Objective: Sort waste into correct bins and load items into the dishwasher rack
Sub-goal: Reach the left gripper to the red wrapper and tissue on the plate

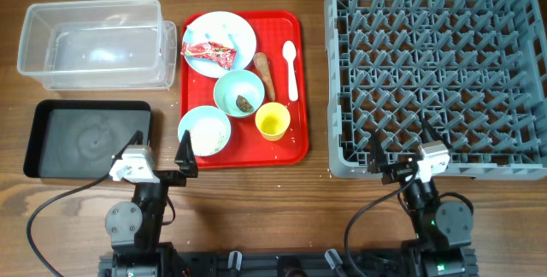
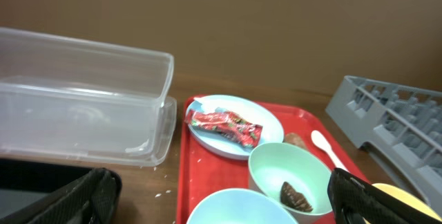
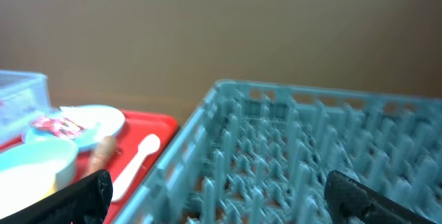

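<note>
On the flat red tray [image 1: 295, 29] a pale blue plate [image 1: 235, 29] holds the red wrapper [image 1: 209, 51]. Beside it lie the brown stick [image 1: 264, 70] and the white spoon [image 1: 291, 67]. One mint bowl [image 1: 231, 87] holds a dark scrap [image 1: 246, 103], the other bowl [image 1: 192, 121] holds white crumbs. The yellow cup [image 1: 273, 121] stands by them. The grey rack [image 1: 436, 72] is at the right. My left gripper [image 1: 161, 144] is open and empty in front of the tray. My right gripper [image 1: 399, 140] is open and empty at the rack's front edge. No tissue is clearly visible.
The clear tub [image 1: 90, 44] stands at the back left, with the black tray [image 1: 90, 138] in front of it, just left of my left gripper. A few white crumbs lie on the table [image 2: 166, 182] between the tub and the red tray.
</note>
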